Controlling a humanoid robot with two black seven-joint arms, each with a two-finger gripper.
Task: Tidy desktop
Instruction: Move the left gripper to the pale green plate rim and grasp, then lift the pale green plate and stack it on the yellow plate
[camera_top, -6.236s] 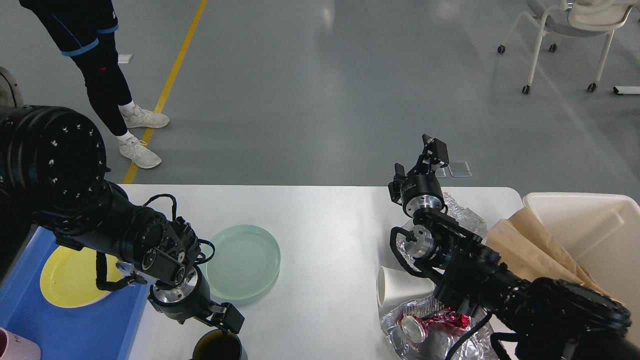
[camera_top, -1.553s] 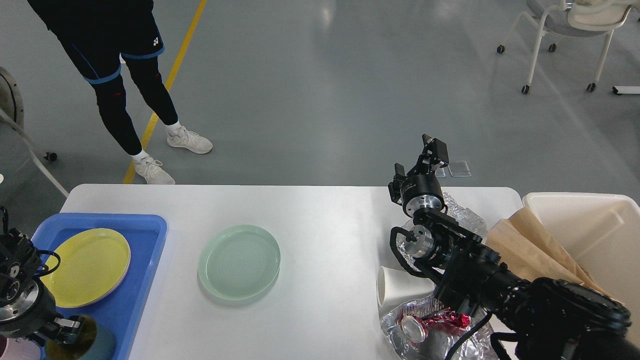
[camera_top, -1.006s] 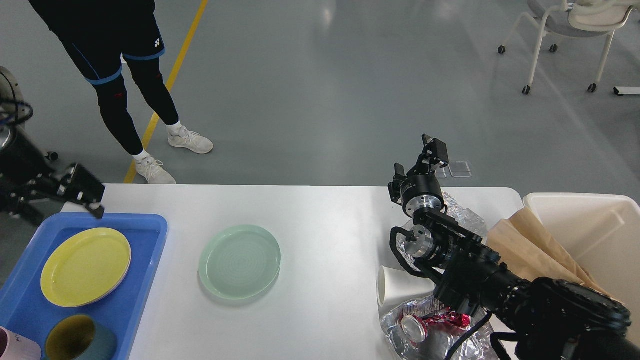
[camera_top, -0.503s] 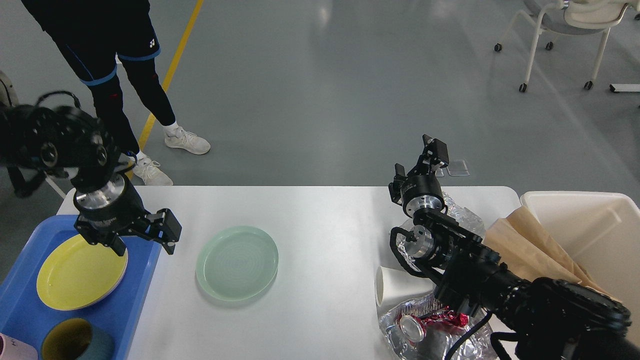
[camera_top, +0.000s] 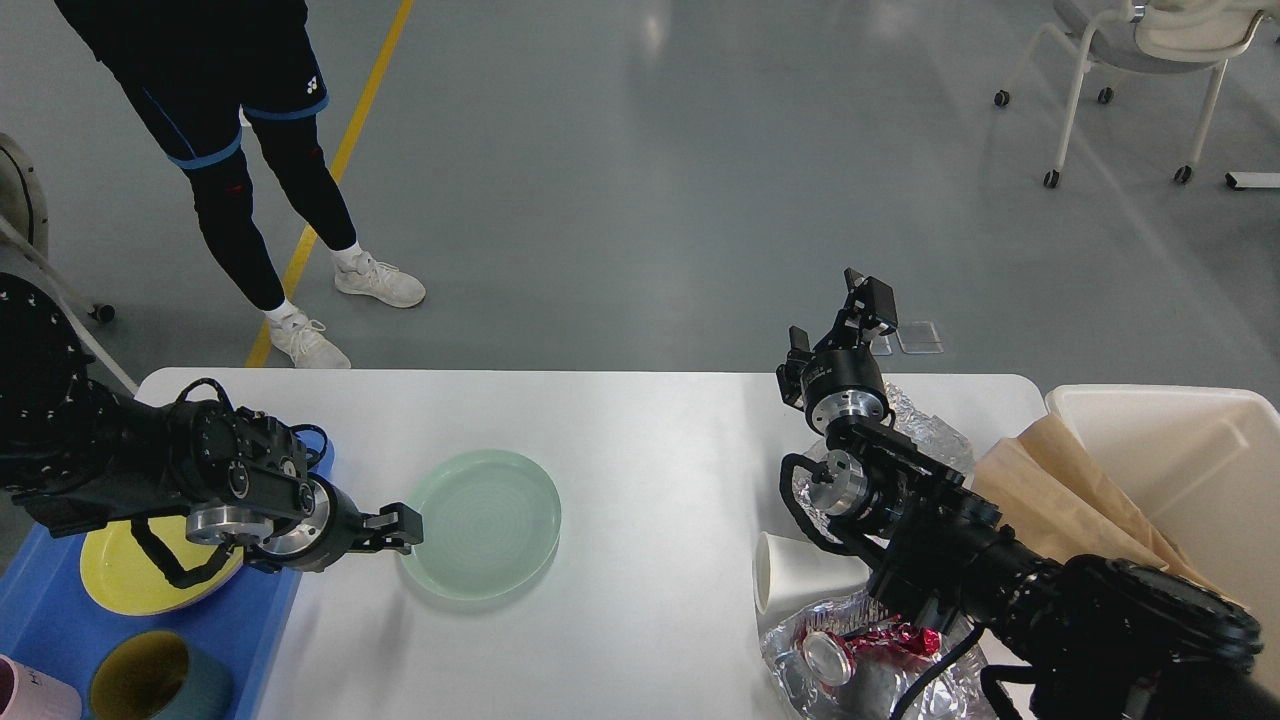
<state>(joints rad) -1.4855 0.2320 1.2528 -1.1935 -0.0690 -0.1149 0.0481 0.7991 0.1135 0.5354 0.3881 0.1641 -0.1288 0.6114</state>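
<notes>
The white desktop (camera_top: 650, 440) fills the lower half of the head view. A pale green plate (camera_top: 485, 522) lies on it left of centre. My left gripper (camera_top: 398, 531) is low at the plate's left rim, its two fingers apart and nothing held. My right gripper (camera_top: 835, 318) is open and empty, raised over the table's far edge at the right. A white paper cup (camera_top: 790, 580) lies on its side beside crumpled foil (camera_top: 930, 430) and a crushed red can (camera_top: 850, 648) under my right arm.
A blue tray (camera_top: 60, 630) at the left holds a yellow plate (camera_top: 130, 585), a teal cup (camera_top: 160, 685) and a pink cup (camera_top: 30, 695). A cream bin (camera_top: 1200, 450) with brown paper (camera_top: 1060, 490) stands at the right. A person's legs (camera_top: 250, 200) are beyond the table's left corner.
My left arm has left the teal cup in the tray, swung over the tray and come down with its gripper at the green plate's left rim. The right arm has not moved.
</notes>
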